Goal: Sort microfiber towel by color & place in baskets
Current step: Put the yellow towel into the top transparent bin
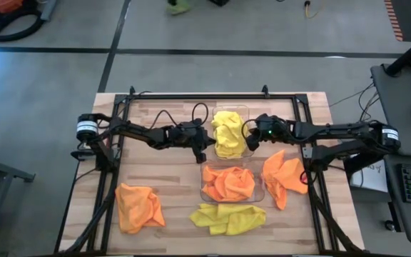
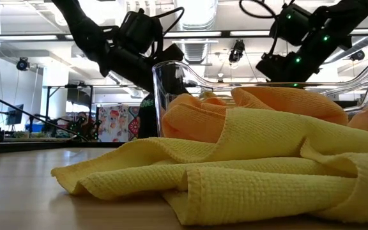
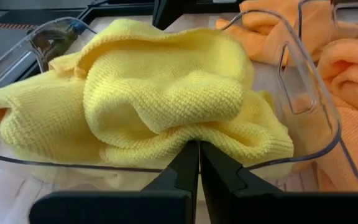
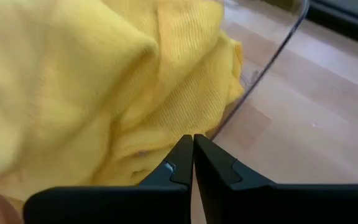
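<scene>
I hold both closed, empty jaws beside the clear plastic basket of yellow microfiber towels: left gripper, right gripper. Orange towels fill the second basket. Next I must, I think, fetch the loose yellow towel on the wooden bench

Both arms crowd the far basket of yellow towels: the left gripper at its left wall, the right gripper at its right wall, fingers closed. The table is bare wood along its far edge. Loose towels block the near edge and right side.
</scene>
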### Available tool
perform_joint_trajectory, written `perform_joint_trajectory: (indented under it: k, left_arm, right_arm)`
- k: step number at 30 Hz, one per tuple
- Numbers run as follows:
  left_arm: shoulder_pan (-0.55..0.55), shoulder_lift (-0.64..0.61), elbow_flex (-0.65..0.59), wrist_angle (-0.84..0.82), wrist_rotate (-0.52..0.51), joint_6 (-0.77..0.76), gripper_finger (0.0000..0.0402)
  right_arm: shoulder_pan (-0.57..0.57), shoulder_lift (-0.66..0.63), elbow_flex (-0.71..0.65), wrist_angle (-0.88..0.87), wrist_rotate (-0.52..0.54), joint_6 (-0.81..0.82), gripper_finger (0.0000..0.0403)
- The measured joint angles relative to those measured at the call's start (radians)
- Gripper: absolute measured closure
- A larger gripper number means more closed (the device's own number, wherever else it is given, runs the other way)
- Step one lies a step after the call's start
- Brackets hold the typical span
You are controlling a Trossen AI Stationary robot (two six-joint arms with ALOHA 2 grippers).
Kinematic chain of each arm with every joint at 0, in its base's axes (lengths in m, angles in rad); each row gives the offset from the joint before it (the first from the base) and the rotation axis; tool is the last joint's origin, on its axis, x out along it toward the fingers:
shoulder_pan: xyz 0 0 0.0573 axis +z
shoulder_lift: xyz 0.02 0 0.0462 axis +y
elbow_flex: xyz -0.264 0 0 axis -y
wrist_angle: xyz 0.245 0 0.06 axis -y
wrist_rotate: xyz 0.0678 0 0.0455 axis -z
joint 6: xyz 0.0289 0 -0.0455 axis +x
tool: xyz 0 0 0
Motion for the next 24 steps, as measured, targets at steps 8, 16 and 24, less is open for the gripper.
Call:
perform_joint_trajectory:
  k: [8,16,24]
  left_arm:
    - [0.000,-0.028,0.000,-0.001,0.000,-0.007,0.0402]
    - [0.003,-0.077,0.000,-0.068,0.000,-0.051,0.0399]
    - [0.005,-0.079,0.000,-0.106,-0.001,-0.074,0.0343]
  right_arm:
    - [0.000,-0.075,0.000,0.001,0.004,-0.009,0.0394]
    - [0.000,-0.117,0.000,0.006,0.006,-0.023,0.0394]
    - [0.003,-0.121,0.000,0.072,0.003,-0.023,0.0394]
